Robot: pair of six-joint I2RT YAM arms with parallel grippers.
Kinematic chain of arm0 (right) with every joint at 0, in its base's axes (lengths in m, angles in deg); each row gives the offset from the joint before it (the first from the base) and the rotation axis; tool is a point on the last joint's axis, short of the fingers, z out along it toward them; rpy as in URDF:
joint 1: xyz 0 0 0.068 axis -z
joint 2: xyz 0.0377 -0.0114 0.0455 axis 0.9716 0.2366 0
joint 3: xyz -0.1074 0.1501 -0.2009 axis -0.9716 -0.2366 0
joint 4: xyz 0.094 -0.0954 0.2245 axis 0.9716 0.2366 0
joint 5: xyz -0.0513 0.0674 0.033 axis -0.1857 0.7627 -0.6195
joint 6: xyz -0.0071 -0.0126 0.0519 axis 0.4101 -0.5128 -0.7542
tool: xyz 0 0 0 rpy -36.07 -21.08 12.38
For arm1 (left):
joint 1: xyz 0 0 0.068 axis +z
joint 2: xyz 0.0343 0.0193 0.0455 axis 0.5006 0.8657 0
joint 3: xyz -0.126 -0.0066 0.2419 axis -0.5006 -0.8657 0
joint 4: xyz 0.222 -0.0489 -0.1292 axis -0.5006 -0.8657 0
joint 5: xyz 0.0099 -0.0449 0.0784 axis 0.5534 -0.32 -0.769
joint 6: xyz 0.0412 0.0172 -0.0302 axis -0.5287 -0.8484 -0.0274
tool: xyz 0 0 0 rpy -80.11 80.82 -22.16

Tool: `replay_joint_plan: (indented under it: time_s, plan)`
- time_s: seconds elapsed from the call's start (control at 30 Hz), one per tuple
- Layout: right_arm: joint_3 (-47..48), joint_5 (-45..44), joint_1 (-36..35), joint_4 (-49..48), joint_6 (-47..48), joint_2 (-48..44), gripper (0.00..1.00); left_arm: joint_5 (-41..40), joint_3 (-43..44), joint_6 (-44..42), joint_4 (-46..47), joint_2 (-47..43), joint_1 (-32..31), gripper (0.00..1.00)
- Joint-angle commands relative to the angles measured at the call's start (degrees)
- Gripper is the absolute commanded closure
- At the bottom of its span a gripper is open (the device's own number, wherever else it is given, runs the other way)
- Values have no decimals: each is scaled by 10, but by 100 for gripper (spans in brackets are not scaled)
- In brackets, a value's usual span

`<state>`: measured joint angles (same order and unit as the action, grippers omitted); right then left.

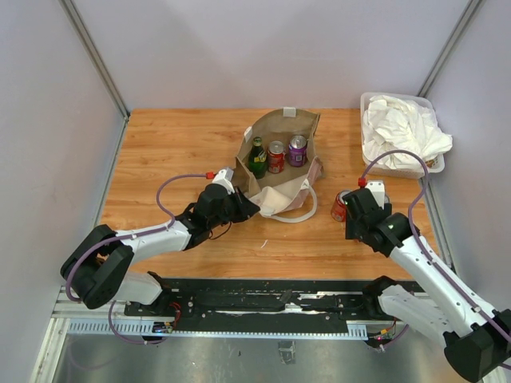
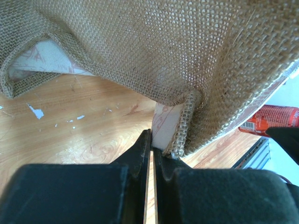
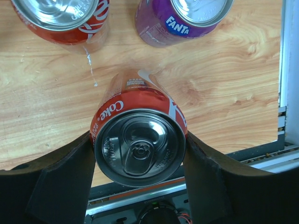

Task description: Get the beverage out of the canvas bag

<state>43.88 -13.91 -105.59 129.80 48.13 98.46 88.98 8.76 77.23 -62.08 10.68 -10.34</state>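
The tan canvas bag (image 1: 275, 128) lies open mid-table, with a green bottle (image 1: 257, 157), a red can (image 1: 276, 156) and a purple can (image 1: 297, 149) inside. My left gripper (image 1: 249, 207) is shut on the bag's near left edge. In the left wrist view, the left gripper (image 2: 153, 140) pinches the white-lined burlap corner of the canvas bag (image 2: 163, 46). Right of the bag, my right gripper (image 1: 345, 206) is shut on a red Coke can (image 1: 338, 211). The right wrist view shows the right gripper (image 3: 139, 140) with both fingers against this upright Coke can (image 3: 140, 102).
A clear bin of white cloths (image 1: 399, 132) stands at the back right. Another red can (image 3: 60, 18) and a purple Fanta can (image 3: 182, 18) show at the top of the right wrist view. Grey walls enclose the table. A metal rail (image 1: 263, 299) runs along the near edge.
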Motion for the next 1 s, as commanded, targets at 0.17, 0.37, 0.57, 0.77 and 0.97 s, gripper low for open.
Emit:
replay_joint_plan:
  time_s: [0.17,0.37,0.57,0.77,0.97]
  plan:
    - [-42,19,42,-76,-30,8,99,6,-16,-6,-31,11,-6,92]
    - [-48,74,67,-83,-28,28,96,6,-16,-6,-30,16,-6,92]
    - [-45,95,79,-88,-22,48,69,7,-14,-6,-29,18,-6,92]
    - [-41,91,81,-78,-29,62,14,7,-15,-6,-31,19,-6,92]
    - [-13,82,81,-52,-17,58,2,7,-14,-6,-31,18,-6,93]
